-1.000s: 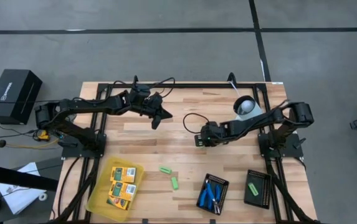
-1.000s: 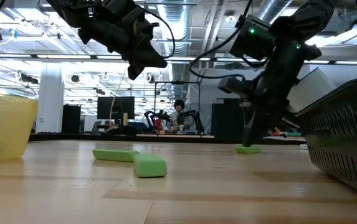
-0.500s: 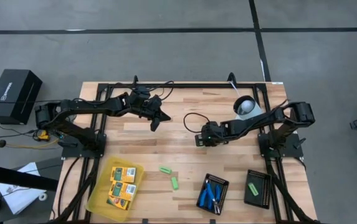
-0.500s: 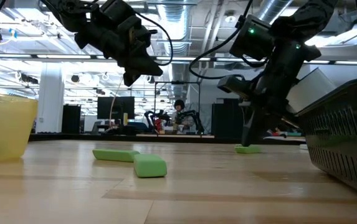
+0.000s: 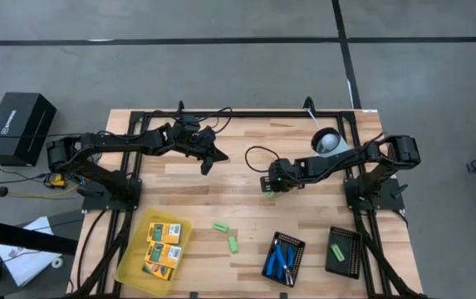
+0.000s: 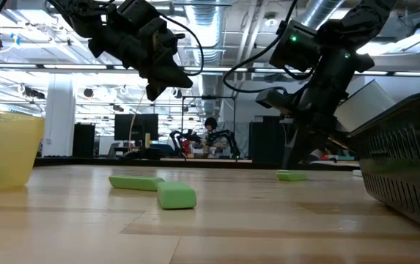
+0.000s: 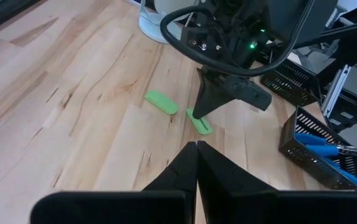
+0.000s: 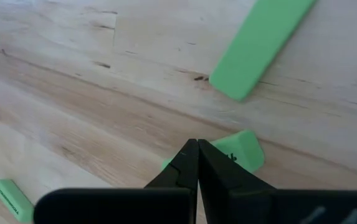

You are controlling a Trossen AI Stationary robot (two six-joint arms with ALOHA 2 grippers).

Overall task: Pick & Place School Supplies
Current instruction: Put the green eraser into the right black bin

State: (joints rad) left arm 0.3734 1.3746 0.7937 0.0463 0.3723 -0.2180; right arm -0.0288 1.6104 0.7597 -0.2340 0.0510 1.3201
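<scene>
Two green blocks [image 7: 161, 101] [image 7: 200, 122] lie flat on the wood mid-table, by my right gripper [image 5: 268, 188]. It is shut and points steeply down, its tips [image 8: 194, 144] over the end of the nearer block [image 8: 243, 152]. Two more green blocks [image 5: 220, 226] [image 5: 233, 244] lie nearer the front edge. Yellow-orange packs [image 5: 163, 245] lie in the yellow tray [image 5: 130, 266]. Blue-handled pliers [image 5: 281, 259] sit in a black tray [image 5: 293, 240]. My left gripper [image 5: 203, 166] hangs shut above the table, left of centre, with nothing in it. My right gripper stands with its shut tips at the end of a green block [image 8: 228, 155], coming from above at a steep slant. Whether the tips touch the block I cannot tell. The block lies flat on the table.
A second black tray [image 5: 352, 237] at the front right holds one green block [image 5: 337, 249]. A white round object [image 5: 327, 143] stands at the back right, and a black cable loop [image 5: 254, 156] lies between the arms. Bare wood stretches between the centre and the front trays.
My right gripper has eased slightly toward the table's far side, staying shut. The green block at its tips, covered in the high view a second ago, now shows beside them.
</scene>
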